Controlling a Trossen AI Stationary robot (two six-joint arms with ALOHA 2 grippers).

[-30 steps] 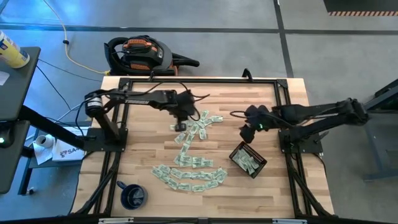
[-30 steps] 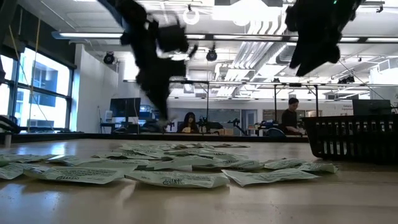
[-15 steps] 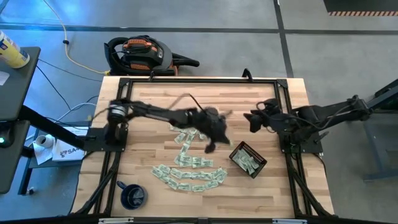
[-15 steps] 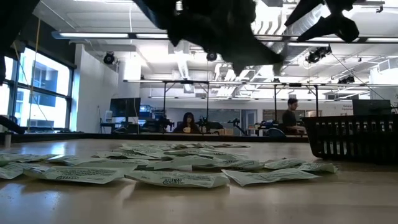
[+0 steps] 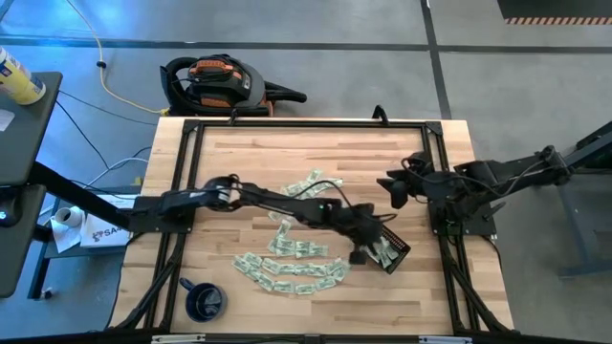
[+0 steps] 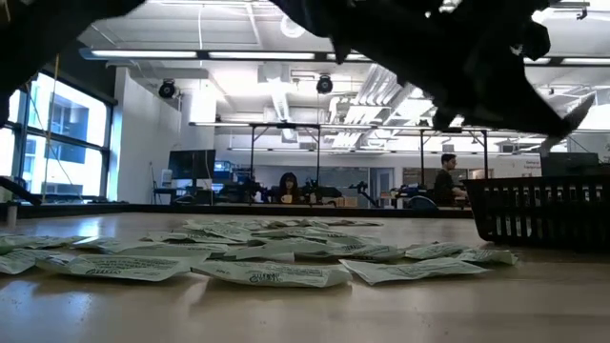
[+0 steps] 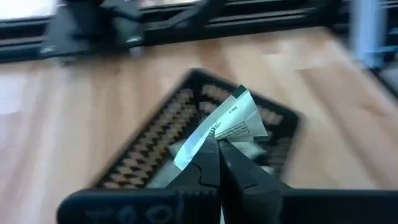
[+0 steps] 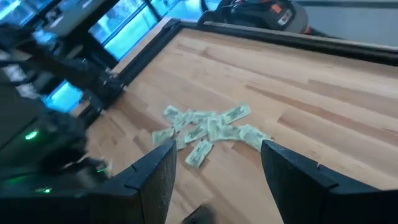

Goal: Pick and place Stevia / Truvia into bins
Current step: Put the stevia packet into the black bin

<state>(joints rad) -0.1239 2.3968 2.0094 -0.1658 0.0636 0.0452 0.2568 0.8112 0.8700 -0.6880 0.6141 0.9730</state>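
Pale-green and white sachets (image 5: pixel 292 266) are lying scattered across the middle of the wooden table (image 5: pixel 220 162), with more trailing toward its near edge. I am reaching the left arm far across the table; a second ago its gripper was over the middle of the pile, and now the left gripper (image 5: pixel 365 250) is hanging at the black tray (image 5: pixel 396 263) near the table's right edge. Its fingers are pinched tight on one folded sachet (image 7: pixel 235 119), held just above the tray, which is already holding a few packets. That carry looks almost done; I judge releasing is next. The right gripper (image 5: pixel 395 191) is waiting with fingers parted, pulled back toward the right edge.
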